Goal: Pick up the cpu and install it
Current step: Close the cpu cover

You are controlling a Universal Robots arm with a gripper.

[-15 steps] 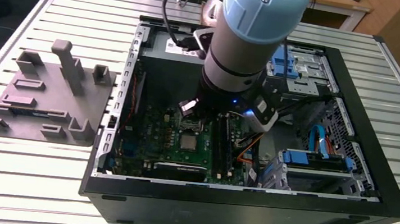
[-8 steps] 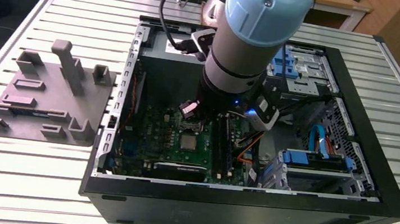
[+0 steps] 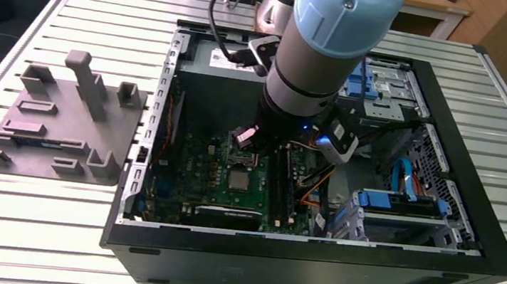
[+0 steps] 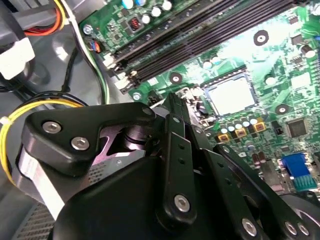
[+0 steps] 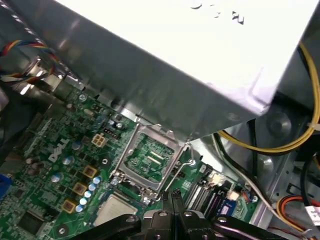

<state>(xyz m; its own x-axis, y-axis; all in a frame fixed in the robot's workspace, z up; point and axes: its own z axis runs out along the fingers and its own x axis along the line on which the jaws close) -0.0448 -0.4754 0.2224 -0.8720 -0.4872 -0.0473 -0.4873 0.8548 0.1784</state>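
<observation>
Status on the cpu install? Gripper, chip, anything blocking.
Copy: gripper shut, holding nothing, low over the motherboard. The cpu lies flat in its socket, apart from the gripper. Socket frame hinged open beside it. Nothing covers the cpu.

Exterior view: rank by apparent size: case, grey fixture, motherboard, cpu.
1. Case, clearly largest.
2-3. Grey fixture and motherboard: look alike, and the arm hides part of the board, so no ranking.
4. cpu, by far smallest.

The arm [image 3: 315, 63] reaches steeply down, wrist low. The gripper [image 5: 172, 199] points down, its fingers [image 4: 177, 135] pressed together at the tips.
</observation>
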